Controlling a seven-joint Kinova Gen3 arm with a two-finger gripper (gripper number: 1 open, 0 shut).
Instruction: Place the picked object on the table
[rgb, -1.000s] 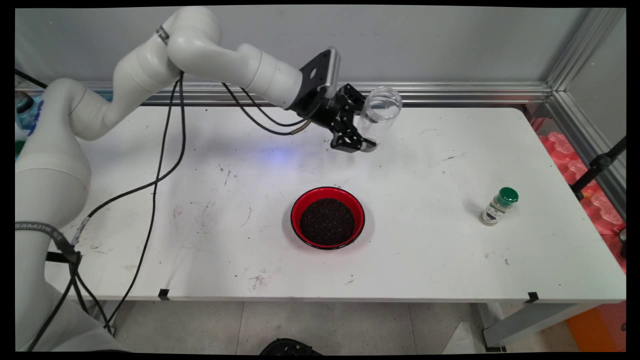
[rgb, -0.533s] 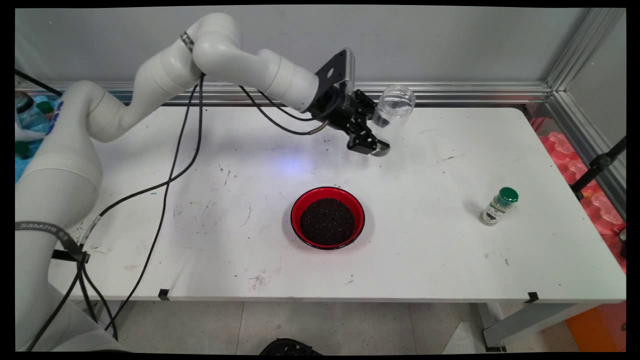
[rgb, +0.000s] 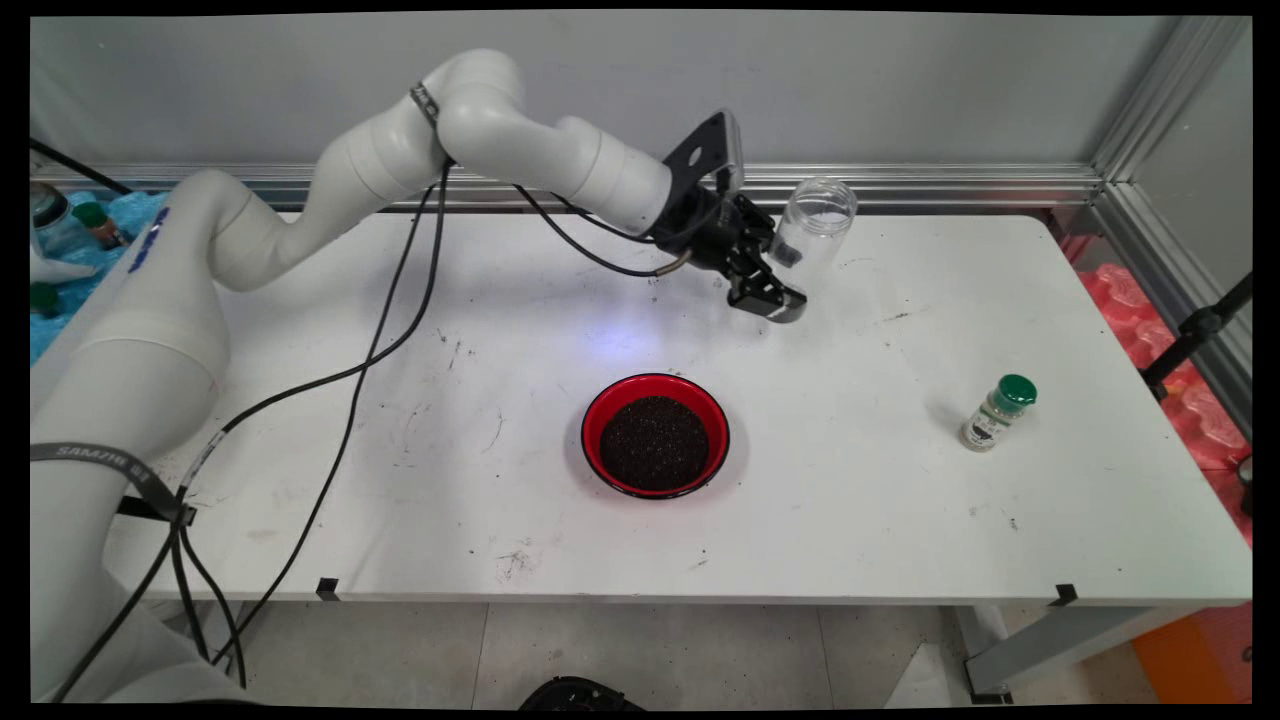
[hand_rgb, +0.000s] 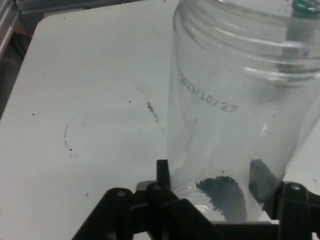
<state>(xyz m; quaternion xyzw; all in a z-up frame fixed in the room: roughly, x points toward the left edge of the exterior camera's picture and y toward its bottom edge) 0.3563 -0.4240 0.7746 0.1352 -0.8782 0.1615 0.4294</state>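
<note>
gripping a clear plastic jar (rgb: 812, 232) near its base, the gripper (rgb: 783, 280) is seen above the far middle of the white table (rgb: 900, 500). the jar is held between the two black fingers (hand_rgb: 162, 175), one pressed to each side of its lower wall, with its open mouth tipped up and away from the arm. a small heap of dark grains (hand_rgb: 222, 192) is seen inside the jar at its bottom, and a printed date is read on its wall. a red bowl (rgb: 655, 435) filled with dark grains is set nearer the front, well apart from the jar. a green-capped spice bottle (rgb: 997, 412) is stood far off to the right.
</note>
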